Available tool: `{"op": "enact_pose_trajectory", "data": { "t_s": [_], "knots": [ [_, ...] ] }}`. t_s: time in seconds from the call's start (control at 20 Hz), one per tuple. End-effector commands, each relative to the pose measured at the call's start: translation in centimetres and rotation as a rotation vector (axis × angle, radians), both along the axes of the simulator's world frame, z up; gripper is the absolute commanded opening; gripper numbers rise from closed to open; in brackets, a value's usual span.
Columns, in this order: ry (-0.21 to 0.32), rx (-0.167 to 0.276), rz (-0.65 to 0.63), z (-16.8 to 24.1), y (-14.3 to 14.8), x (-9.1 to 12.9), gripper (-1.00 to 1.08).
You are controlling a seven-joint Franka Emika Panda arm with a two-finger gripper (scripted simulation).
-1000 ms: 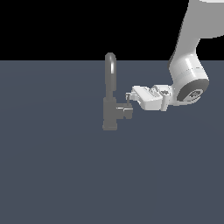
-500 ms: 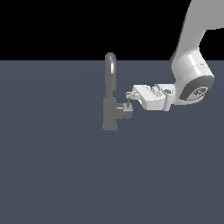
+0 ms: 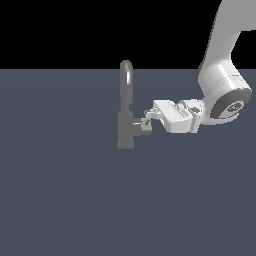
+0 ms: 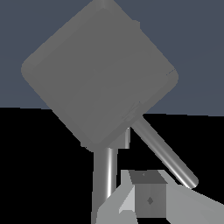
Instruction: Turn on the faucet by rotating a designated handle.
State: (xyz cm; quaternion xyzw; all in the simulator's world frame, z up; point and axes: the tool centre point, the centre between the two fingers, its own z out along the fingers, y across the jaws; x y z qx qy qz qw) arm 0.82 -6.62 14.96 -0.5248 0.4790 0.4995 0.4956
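Faucet (image 3: 126,117): stands upright on the dark surface (image 3: 65,200), in the middle of the exterior view.
Handle (image 3: 140,126): short stub on the faucet's side, toward the exterior view's right.
Jaws (image 3: 147,121): right at the handle; I cannot tell if clenched or released.
Arm (image 3: 220,75): upper right of the frame.

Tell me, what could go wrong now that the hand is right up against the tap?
1. The hand meets only the tip of the small handle, so it might slip off before turning it.
2. The handle sits close beside the faucet base, so a push could jam against the base.
3. The wrist view is mostly filled by the handle's block, so contact is hard to check.
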Motion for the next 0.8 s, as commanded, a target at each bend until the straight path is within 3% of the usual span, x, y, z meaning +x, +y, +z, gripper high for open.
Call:
{"op": "enact_pose_trajectory", "data": {
  "t_s": [0.0,0.15,0.2,0.75],
  "knots": [
    [0.033,0.007,0.004,-1.8,-0.1,-1.9,-1.00],
    [0.035,0.008,0.005,-2.2,-0.2,-2.7,-1.00],
    [0.001,0.002,0.003,-0.6,-0.1,-1.4,-1.00],
    [0.034,0.008,0.005,-7.5,-0.3,-4.0,-1.00]
  ]
}}
